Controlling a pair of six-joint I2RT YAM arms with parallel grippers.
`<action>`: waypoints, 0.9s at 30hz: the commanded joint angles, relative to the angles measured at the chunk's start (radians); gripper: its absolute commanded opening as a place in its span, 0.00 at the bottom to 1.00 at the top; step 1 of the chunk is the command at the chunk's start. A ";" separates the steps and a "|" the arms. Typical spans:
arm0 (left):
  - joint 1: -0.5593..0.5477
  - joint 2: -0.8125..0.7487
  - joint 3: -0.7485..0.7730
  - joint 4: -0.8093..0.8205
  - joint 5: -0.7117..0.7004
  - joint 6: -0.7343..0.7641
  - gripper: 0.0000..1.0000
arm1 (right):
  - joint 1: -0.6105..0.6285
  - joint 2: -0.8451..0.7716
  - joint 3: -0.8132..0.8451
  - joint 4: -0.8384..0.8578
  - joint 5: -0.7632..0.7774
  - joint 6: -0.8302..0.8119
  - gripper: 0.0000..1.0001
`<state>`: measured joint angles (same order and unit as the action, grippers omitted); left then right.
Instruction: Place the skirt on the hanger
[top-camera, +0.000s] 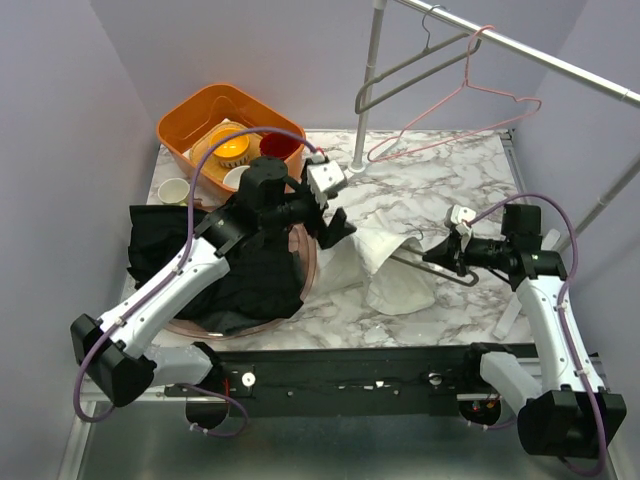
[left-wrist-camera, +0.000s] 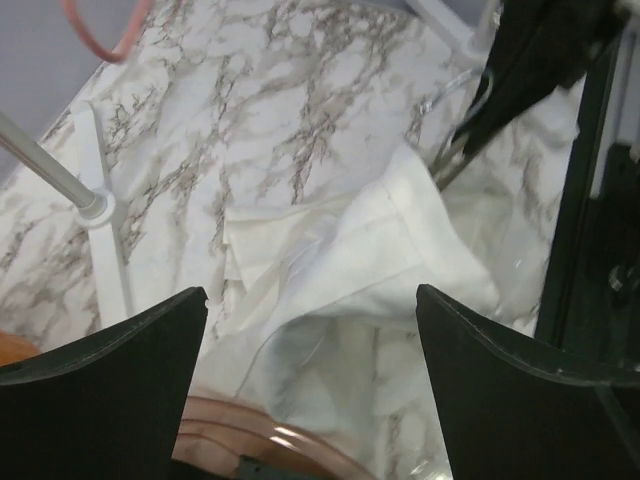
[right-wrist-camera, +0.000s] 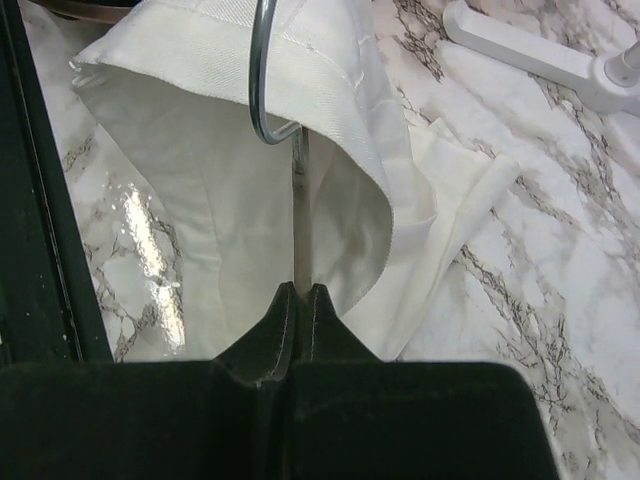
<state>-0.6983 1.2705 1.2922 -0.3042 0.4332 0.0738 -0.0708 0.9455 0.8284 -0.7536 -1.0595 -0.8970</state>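
Observation:
The white skirt (top-camera: 385, 265) lies crumpled on the marble table, right of the pink tub. My right gripper (top-camera: 445, 258) is shut on the wire of a grey metal hanger (top-camera: 428, 268) whose end reaches into the skirt's waistband. In the right wrist view the hanger's hook (right-wrist-camera: 262, 90) curves over the skirt's hem (right-wrist-camera: 200, 150), with the jaws (right-wrist-camera: 300, 292) pinched on the wire. My left gripper (top-camera: 335, 228) is open and empty, hovering just above the skirt's left edge. The skirt (left-wrist-camera: 360, 260) lies between and below its fingers (left-wrist-camera: 312, 300).
A black garment (top-camera: 240, 270) fills the pink tub (top-camera: 312, 262) at left. An orange basin (top-camera: 215, 115) with bowls and a small cup (top-camera: 173, 190) stand at back left. A grey hanger (top-camera: 400, 75) and a pink hanger (top-camera: 460, 100) hang on the rail; its white stand foot (top-camera: 355, 170) is behind the skirt.

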 joint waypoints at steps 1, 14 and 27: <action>-0.046 -0.040 -0.169 -0.101 0.061 0.486 0.98 | 0.023 -0.036 0.046 -0.097 -0.051 -0.104 0.01; -0.182 0.199 0.008 -0.228 0.030 0.631 0.84 | 0.169 -0.060 0.087 -0.158 0.050 -0.138 0.01; -0.202 0.261 -0.040 -0.146 0.240 0.429 0.30 | 0.204 -0.031 0.101 -0.104 0.020 -0.099 0.01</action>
<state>-0.8928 1.5616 1.2980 -0.5159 0.5587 0.5903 0.1226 0.9001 0.8951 -0.9043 -0.9825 -1.0203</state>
